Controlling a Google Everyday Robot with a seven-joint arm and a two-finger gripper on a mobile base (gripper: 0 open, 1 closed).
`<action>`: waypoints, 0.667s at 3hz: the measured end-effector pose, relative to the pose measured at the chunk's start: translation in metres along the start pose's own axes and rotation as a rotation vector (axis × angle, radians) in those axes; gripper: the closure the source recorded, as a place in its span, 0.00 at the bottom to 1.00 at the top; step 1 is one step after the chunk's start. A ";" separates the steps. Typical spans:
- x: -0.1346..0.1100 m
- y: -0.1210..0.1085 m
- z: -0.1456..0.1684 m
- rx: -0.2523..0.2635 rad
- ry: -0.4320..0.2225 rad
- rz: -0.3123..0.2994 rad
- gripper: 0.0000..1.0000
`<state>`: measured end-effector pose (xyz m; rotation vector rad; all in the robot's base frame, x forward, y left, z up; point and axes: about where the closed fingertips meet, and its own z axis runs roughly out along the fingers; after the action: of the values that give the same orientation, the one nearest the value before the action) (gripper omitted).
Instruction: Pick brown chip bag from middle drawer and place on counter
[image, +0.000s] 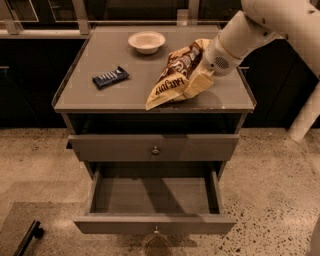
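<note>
On the right of the counter (100, 55) the brown chip bag (175, 75) is laid, the gripper (197, 85) set against its right edge; whether it is clamped cannot be told. Grasping is judged under way; the gripper is closing.

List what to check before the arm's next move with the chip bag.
1. Brown chip bag lying on the counter: ok.
2. Bag's lower corner inside the counter's front rim: cannot tell; it reaches close to the edge.
3. Hand against the bag's right side, over the counter: ok. Its grip: cannot tell.
4. Middle drawer pulled out, nothing in it: ok.
5. Bowl and blue bar apart from the bag: ok.
</note>
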<state>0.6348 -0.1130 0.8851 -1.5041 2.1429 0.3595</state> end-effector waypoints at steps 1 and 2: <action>0.000 0.000 0.000 0.000 0.000 0.000 0.89; 0.000 0.000 0.000 0.000 0.000 0.000 1.00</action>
<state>0.6348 -0.1129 0.8851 -1.5042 2.1429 0.3596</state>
